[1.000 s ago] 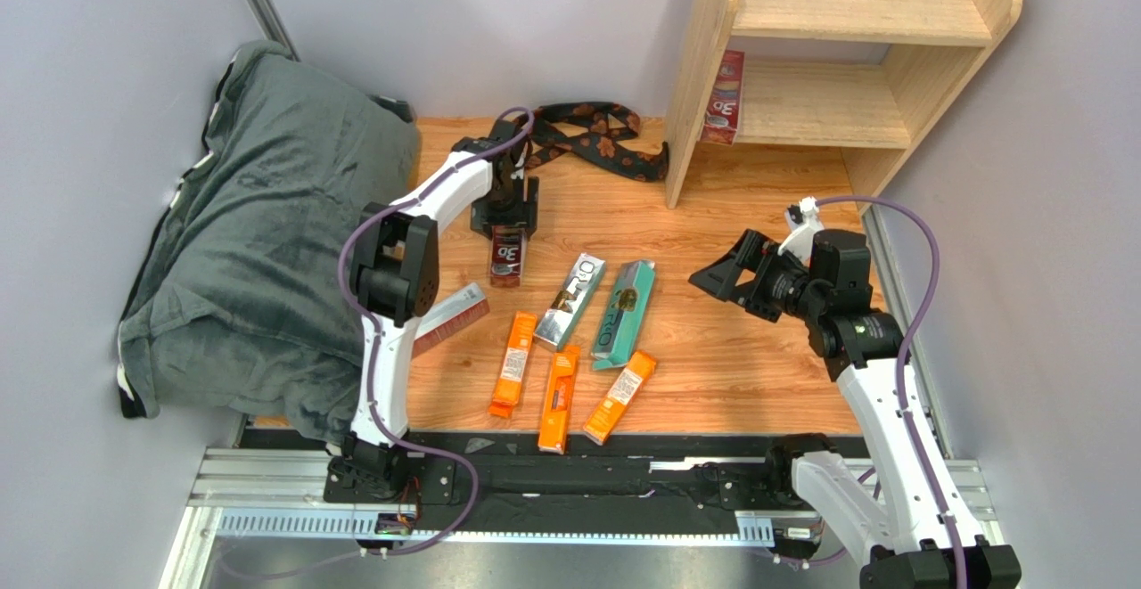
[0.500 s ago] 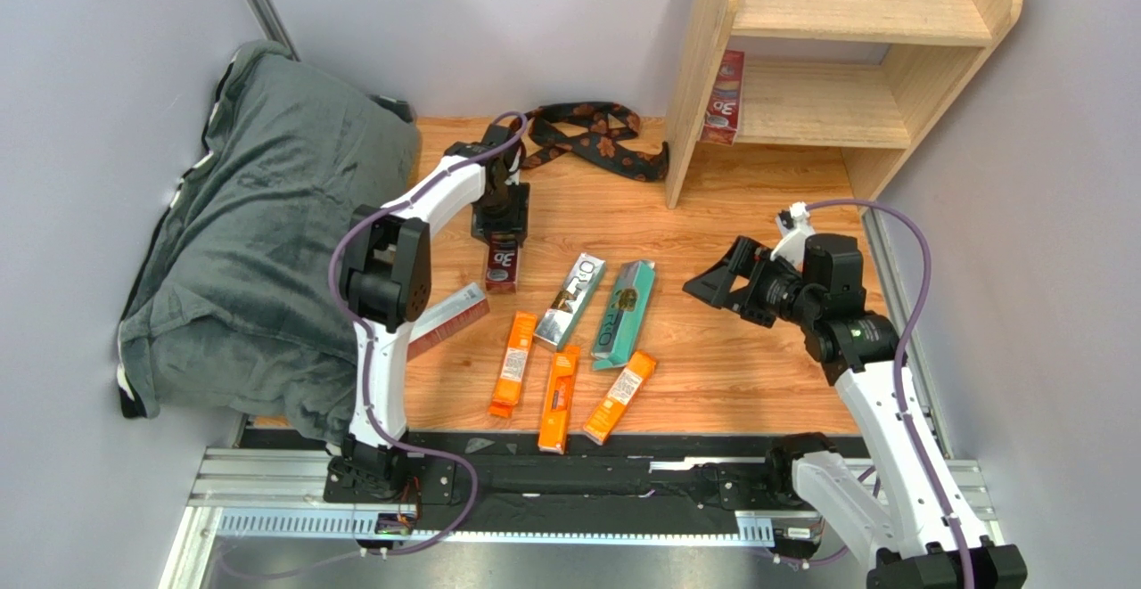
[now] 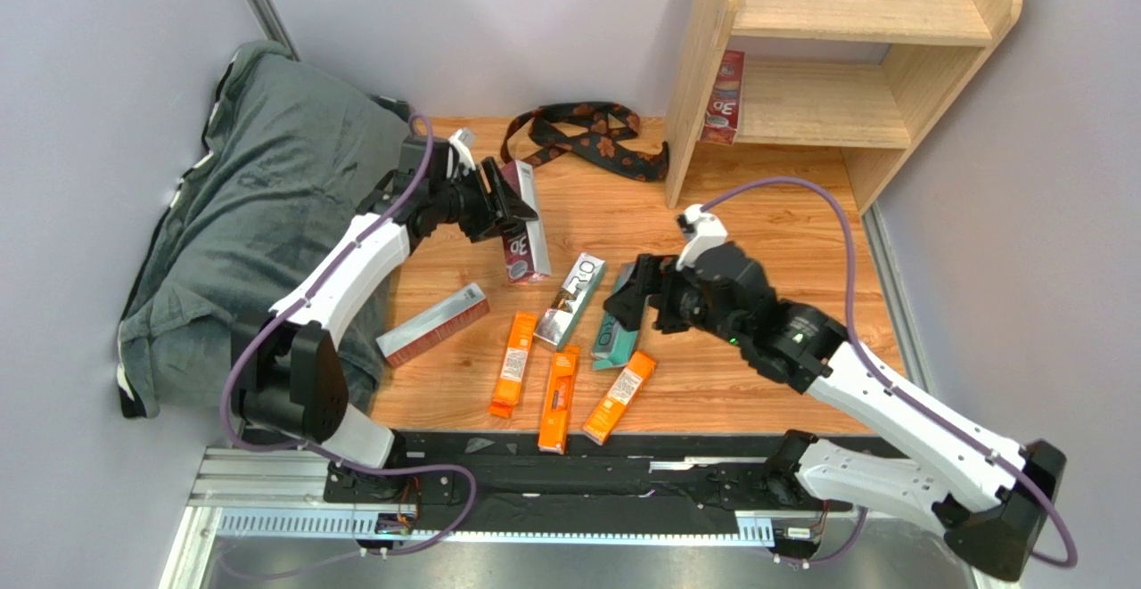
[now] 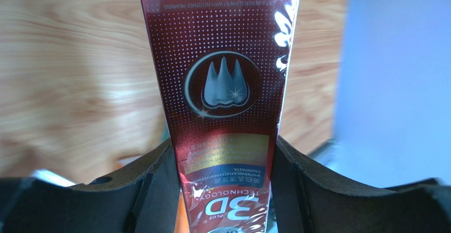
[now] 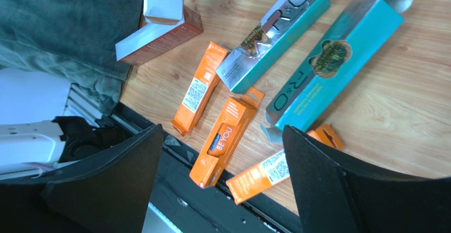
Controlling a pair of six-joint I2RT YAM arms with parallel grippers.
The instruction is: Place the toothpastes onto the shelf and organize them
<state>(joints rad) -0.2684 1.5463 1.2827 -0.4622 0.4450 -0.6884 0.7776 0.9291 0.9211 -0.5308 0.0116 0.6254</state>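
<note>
Wooden table: fills the middle of the top view.

Shelf: upper right of the top view, two tiers. One shelved dark red box stands on end on the lower tier, at its left end against the side panel. No other toothpaste is on the shelf.

Grey cloth heap: left side of the top view.

Left gripper: upper centre-left, jaws closed narrow on the held dark red box. In the left wrist view the gripper clamps the "3D" end of that box, a pad flat on each long side, and the rest runs away up the frame. I cannot tell whether the far end touches the table.

Right gripper: centre, jaws wide and holding nothing, above the teal box. In the right wrist view the gripper frames the loose boxes below it.

Loose on the table:
- teal box, with the silver box just to its left
- three orange boxes, nearer the table's bottom edge
- lying dark red box, left of those and beside the cloth

Patterned strap: top centre, apart from the boxes.
</note>
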